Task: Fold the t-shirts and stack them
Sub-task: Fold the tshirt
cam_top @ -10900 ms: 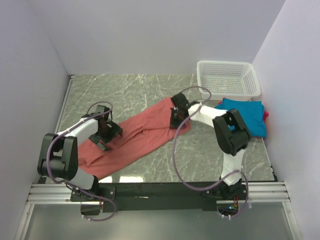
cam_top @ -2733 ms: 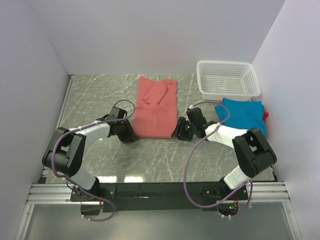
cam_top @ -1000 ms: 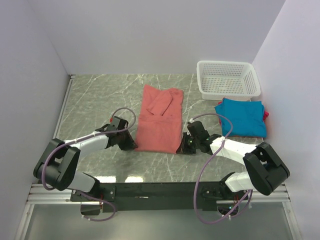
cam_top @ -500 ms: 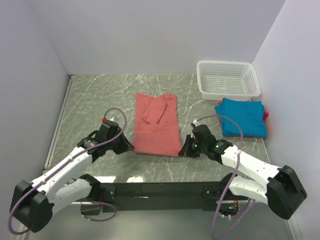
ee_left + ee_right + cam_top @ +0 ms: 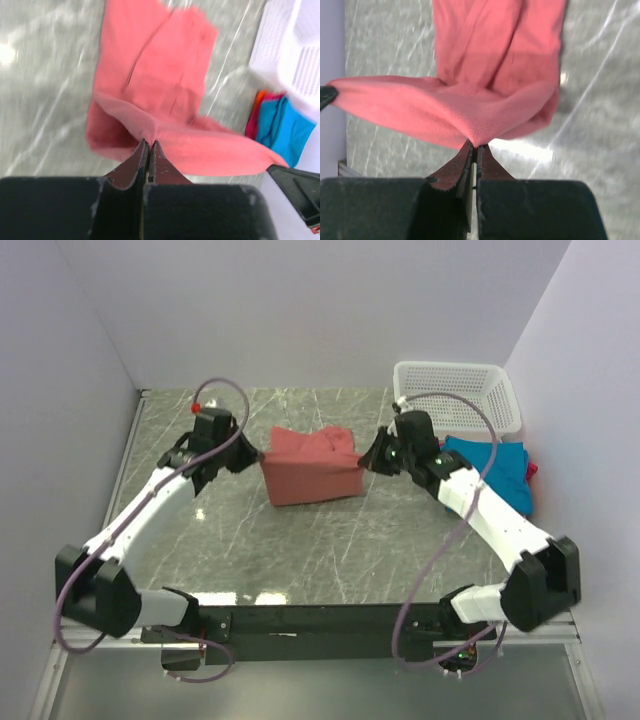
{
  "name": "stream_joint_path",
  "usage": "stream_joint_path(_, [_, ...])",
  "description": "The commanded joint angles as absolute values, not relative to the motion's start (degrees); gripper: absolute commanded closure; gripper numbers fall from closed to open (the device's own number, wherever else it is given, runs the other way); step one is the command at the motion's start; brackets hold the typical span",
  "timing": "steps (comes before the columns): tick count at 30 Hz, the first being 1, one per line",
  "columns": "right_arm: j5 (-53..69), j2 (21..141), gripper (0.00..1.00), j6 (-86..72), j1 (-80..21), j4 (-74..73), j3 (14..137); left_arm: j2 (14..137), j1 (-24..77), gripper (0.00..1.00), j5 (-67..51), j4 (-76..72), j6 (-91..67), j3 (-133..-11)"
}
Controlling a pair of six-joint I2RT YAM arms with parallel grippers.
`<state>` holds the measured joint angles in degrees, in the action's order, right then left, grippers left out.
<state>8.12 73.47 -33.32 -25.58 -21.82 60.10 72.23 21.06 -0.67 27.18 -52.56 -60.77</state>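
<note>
Left wrist view puts the left gripper (image 5: 148, 142) at the bottom centre. Its jaws are pressed together on a small pinch of salmon cloth, the edge of the salmon-red t-shirt (image 5: 165, 90). From that pinch a lifted fold runs off to the right as a stretched band. It ends near a dark gripper tip at the right edge of the view. Under the band the rest of the shirt lies on the grey marbled table (image 5: 40, 75), with one sleeve showing as a flap on top.

In the right wrist view the right gripper (image 5: 474, 146) is likewise closed tight on a nip of the same shirt, at its other side. The raised fold reaches away to the left.

From the top external view the two grippers face each other across the shirt. The left one is at the shirt's left side and the right one at its right side. The held edge spans between them above the table, and cloth hangs down from it on the near side. The shirt sits mid-table, nearer the back wall than the arm bases.

To the right lies the teal-blue t-shirt (image 5: 500, 480), partly under the right arm. A sliver of the magenta t-shirt (image 5: 530, 470) shows at its right edge, by the side wall. Just behind them the white mesh basket (image 5: 465, 425) stands in the far right corner, apart from the salmon shirt.
</note>
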Motion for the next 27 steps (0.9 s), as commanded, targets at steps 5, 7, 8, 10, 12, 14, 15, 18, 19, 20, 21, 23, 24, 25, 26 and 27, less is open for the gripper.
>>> stream_joint_path(5, [12.0, 87.1, 1.0, -28.7, -19.9, -21.1, 73.6, 85.9, 15.7, 0.99, 0.4, 21.1, -46.5, -75.6])
stream_joint_path(7, [12.3, 89.5, 1.0, -28.8, -18.5, -20.5, 77.3, 90.7, 14.6, 0.99, -1.1, 21.1, -45.4, -78.6])
stream_joint_path(8, [13.0, 91.8, 1.0, -28.4, -17.6, -19.9, 79.7, 92.3, 14.3, 0.99, -1.1, 21.0, -45.0, -81.4])
stream_joint_path(10, [14.7, 94.9, 1.0, -28.2, -17.1, -21.0, 83.0, 96.7, 13.5, 0.99, -1.9, 20.8, -44.4, -84.2])
stream_joint_path(12, [15.5, 99.9, 1.0, -27.7, -16.8, -22.7, 87.5, 99.3, 13.0, 0.99, -2.9, 19.8, -43.7, -87.5])
stream_joint_path(14, [16.3, 104.0, 1.0, -28.0, -16.4, -22.9, 90.6, 103.3, 12.5, 0.99, -5.3, 17.4, -43.4, -89.9])
stream_joint_path(15, [17.3, 105.4, 1.0, -28.2, -16.2, -22.4, 91.5, 104.6, 12.2, 0.99, -6.2, 16.3, -43.1, -90.4])
stream_joint_path(18, [17.8, 109.9, 1.0, -29.4, -15.2, -21.3, 95.2, 110.5, 11.8, 0.99, -8.2, 14.8, -42.4, -94.4])
stream_joint_path(19, [17.8, 111.0, 1.0, -29.6, -14.9, -20.6, 96.0, 113.8, 11.6, 0.99, -8.2, 14.9, -42.2, -95.8])
stream_joint_path(20, [17.9, 113.4, 1.0, -30.2, -14.2, -19.9, 97.5, 115.5, 11.5, 0.99, -8.5, 15.2, -41.9, -98.7])
stream_joint_path(21, [18.5, 114.9, 1.0, -30.6, -13.9, -19.2, 98.7, 117.1, 11.4, 0.99, -8.5, 15.1, -41.1, -100.2])
stream_joint_path(23, [20.4, 119.1, 1.0, -30.9, -13.0, -19.1, 102.1, 121.4, 11.3, 0.99, -8.8, 14.9, -40.4, -104.0])
stream_joint_path(24, [21.0, 120.5, 1.0, -30.9, -12.8, -18.4, 103.3, 122.7, 11.3, 0.99, -8.4, 14.9, -40.0, -105.2])
stream_joint_path(25, [21.7, 123.5, 1.0, -30.2, -12.6, -17.9, 104.4, 125.2, 11.3, 0.99, -7.5, 15.6, -40.2, -106.5])
stream_joint_path(26, [23.9, 125.1, 1.0, -30.2, -12.1, -18.5, 107.5, 126.4, 11.1, 0.99, -7.3, 16.3, -40.0, -109.1])
stream_joint_path(27, [25.0, 127.1, 0.95, -30.3, -11.9, -19.8, 109.8, 127.5, 10.9, 0.99, -7.1, 16.9, -40.2, -110.4])
